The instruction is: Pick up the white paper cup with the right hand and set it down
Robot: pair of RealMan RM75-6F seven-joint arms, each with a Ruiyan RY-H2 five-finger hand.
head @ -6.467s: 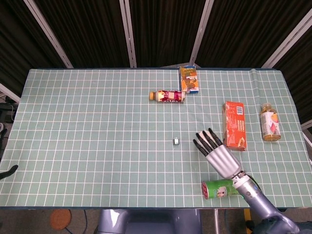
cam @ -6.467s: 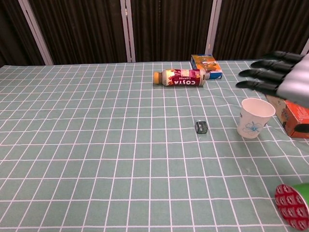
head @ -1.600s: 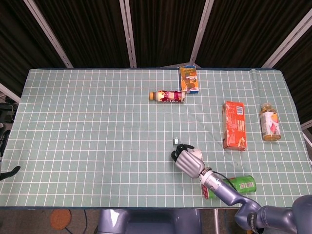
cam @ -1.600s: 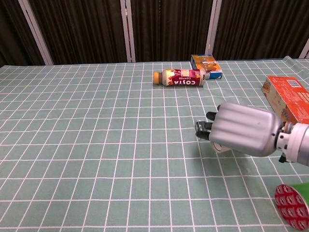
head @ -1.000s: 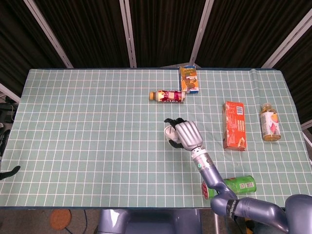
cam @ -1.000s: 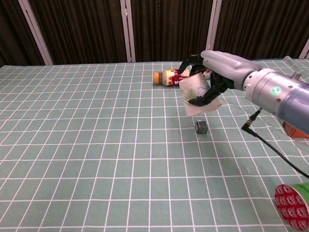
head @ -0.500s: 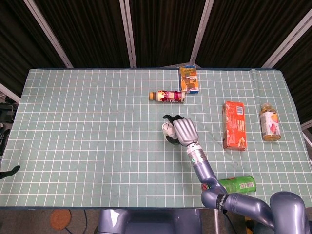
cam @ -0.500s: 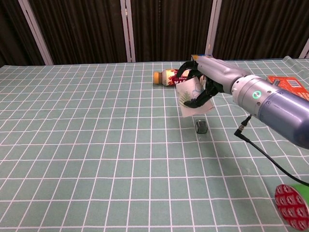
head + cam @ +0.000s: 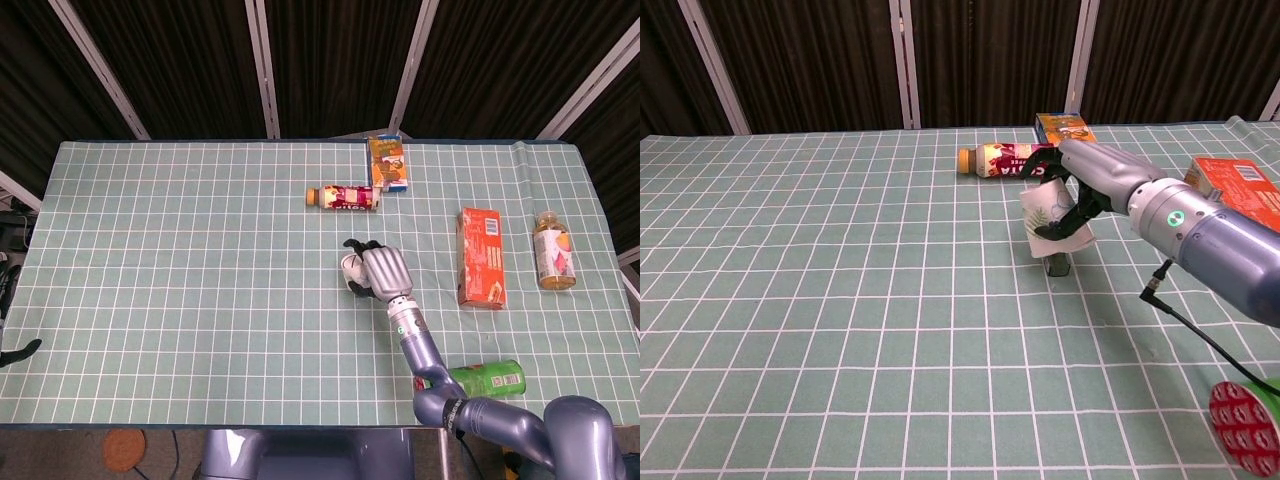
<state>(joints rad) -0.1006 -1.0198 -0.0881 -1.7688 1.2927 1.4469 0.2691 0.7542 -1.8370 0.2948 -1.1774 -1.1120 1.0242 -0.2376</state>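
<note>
My right hand (image 9: 1080, 192) (image 9: 380, 271) grips the white paper cup (image 9: 1048, 220) (image 9: 351, 270) with a leaf print, tilted, near the table's middle. The cup hangs low over the green checked tablecloth (image 9: 840, 300), just above a small dark cube (image 9: 1057, 265). Dark fingers (image 9: 1052, 226) wrap the cup's side. My left hand shows only at the left edge of the head view.
A Costa coffee bottle (image 9: 1005, 159) lies behind the hand, with an orange-blue carton (image 9: 1065, 130) past it. An orange box (image 9: 480, 256) and a juice bottle (image 9: 553, 251) lie at the right. A green can (image 9: 487, 378) lies near the front edge.
The right hand took the cup from the right side, lifted it and carried it toward the middle. In the last half second it has lowered slightly toward the dark cube.
</note>
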